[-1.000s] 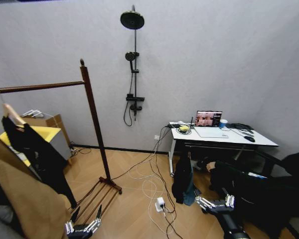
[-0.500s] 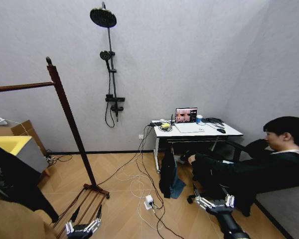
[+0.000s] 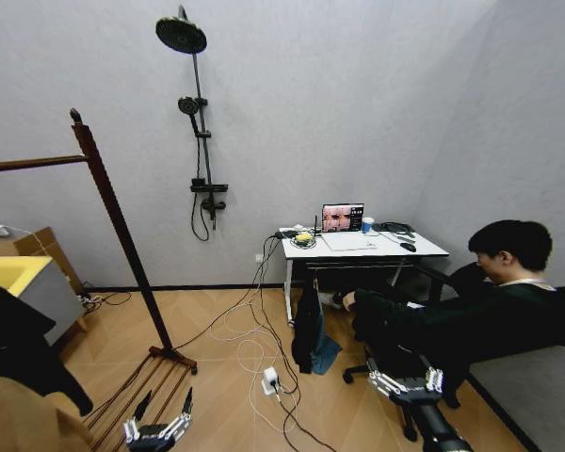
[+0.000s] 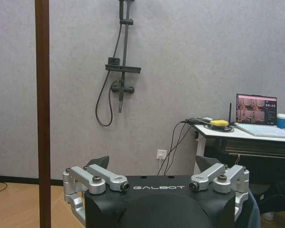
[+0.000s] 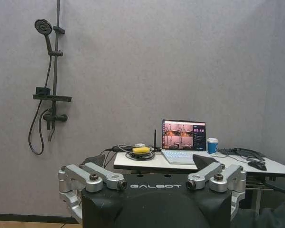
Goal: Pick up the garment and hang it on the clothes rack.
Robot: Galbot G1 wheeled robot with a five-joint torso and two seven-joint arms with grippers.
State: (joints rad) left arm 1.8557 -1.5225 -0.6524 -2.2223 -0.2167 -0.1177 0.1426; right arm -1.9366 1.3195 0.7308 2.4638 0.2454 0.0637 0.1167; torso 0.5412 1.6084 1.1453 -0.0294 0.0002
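The word "GALBOT" stands in pale letters on the black body of the left gripper (image 4: 157, 176), at 6 o'clock in the left wrist view. The same word stands on the right gripper (image 5: 152, 175), at 6 o'clock in the right wrist view. The writing on the laptop screen (image 5: 184, 135) is too small to read.

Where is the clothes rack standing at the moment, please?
In the head view the clothes rack stands on the robot's left, its post leaning up beside the black shower stand, above the left gripper.

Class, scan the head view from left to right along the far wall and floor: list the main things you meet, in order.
Yellow-topped box → clothes rack → shower stand → white desk → seated person.
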